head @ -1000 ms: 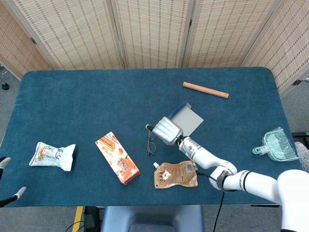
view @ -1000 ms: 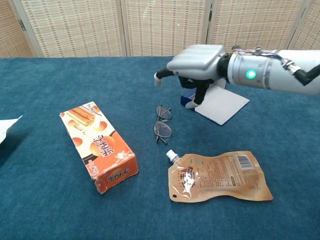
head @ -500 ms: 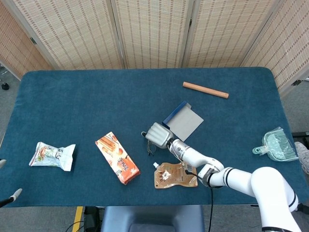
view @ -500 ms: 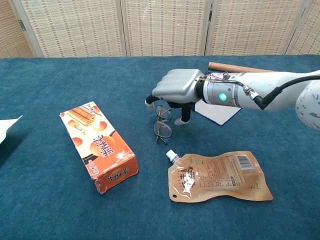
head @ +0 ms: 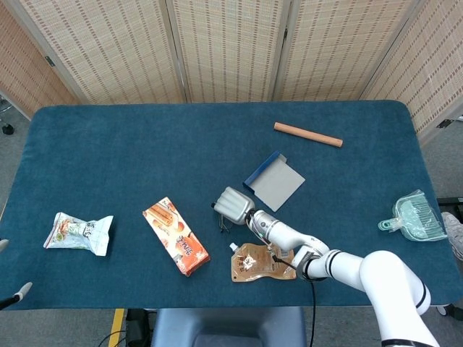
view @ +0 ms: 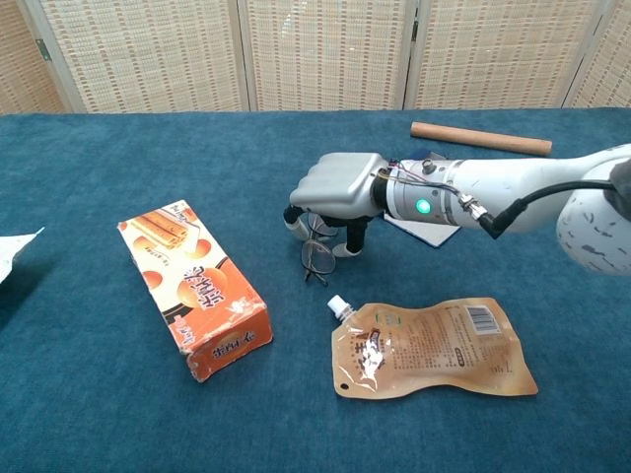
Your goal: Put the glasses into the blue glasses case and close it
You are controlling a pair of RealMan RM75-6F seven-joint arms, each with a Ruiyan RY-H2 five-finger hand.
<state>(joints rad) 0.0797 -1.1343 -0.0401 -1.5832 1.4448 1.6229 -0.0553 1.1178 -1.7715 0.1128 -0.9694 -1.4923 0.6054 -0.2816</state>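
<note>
The thin-framed glasses (view: 318,258) lie folded on the blue cloth, near lens showing, far lens under my right hand (view: 335,185). That hand hovers palm-down over them, a fingertip on the cloth left of the frame and the thumb tip on the right. From above, the right hand (head: 233,204) covers most of the glasses (head: 226,225). The blue glasses case (head: 275,182) lies open with its grey inside up, just behind the hand; only a sliver of the case (view: 424,229) shows past my wrist. Only two spread tips of my left hand (head: 22,290) show at the lower left edge.
An orange snack box (head: 176,236) lies left of the glasses and a brown spouted pouch (head: 262,262) just in front of them. A wooden stick (head: 307,134) is at the back, a white snack bag (head: 78,233) far left, a teal dustpan (head: 414,217) far right.
My right hand has moved from above the case forward and left, and come down over the glasses with its fingers on either side of the frame. The glasses have not moved.
</note>
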